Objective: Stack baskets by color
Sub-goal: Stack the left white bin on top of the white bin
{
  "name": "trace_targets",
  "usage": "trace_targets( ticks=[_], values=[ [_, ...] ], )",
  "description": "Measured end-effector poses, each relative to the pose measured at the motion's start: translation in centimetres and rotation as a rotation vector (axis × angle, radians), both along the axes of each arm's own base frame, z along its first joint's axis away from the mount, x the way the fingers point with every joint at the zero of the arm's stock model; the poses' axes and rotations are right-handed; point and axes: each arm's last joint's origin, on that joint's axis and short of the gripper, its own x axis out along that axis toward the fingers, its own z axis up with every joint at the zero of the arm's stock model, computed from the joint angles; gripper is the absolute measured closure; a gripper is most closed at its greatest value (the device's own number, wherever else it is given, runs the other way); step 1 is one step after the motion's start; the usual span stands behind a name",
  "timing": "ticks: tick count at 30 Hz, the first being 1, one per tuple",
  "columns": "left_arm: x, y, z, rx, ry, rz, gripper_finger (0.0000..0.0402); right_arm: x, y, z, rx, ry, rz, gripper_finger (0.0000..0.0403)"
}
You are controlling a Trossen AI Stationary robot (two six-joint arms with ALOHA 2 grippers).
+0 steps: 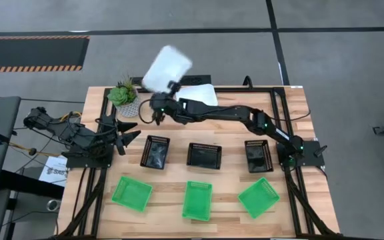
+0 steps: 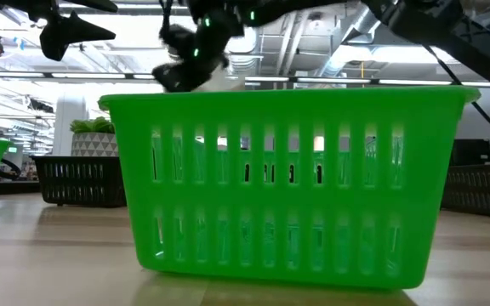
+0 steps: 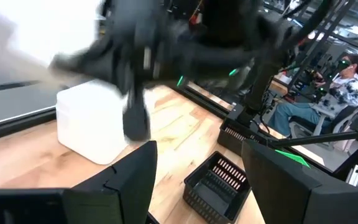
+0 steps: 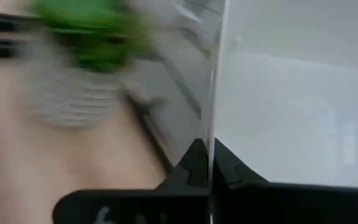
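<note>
The right gripper [image 1: 167, 90] is pinching the wall of a white basket [image 1: 167, 69] between its closed fingers and holding it in the air above the far edge of the table [image 1: 312, 173], near the potted plant [image 1: 122, 95]. Another white basket [image 1: 202, 93] is lying just beside. The left gripper [image 1: 131, 131] is waiting with its fingers spread at the left side.
</note>
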Motion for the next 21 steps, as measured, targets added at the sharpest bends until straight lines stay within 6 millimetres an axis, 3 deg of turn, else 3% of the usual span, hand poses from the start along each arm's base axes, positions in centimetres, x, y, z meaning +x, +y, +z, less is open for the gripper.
trace_targets(
  ticks=[3,7,13,21],
  values=[
    [0.0,0.0,0.0,-0.001,0.000,0.000,0.0178,-1.4,0.4,0.9,0.025,-0.099,-0.224,0.0400],
    [0.0,0.0,0.0,-0.012,-0.005,0.002,0.0178,-2.9,0.1,-0.2,0.218,-0.241,-0.378,0.0401],
    [0.0,0.0,0.0,-0.046,-0.020,0.008,0.0178,-3.3,-1.2,-1.7,0.429,-0.258,-0.395,0.0401],
    [0.0,0.1,0.0,-0.071,-0.036,0.032,0.0178,-3.8,-0.3,-1.6,0.537,-0.249,-0.415,0.0402]
  ],
)
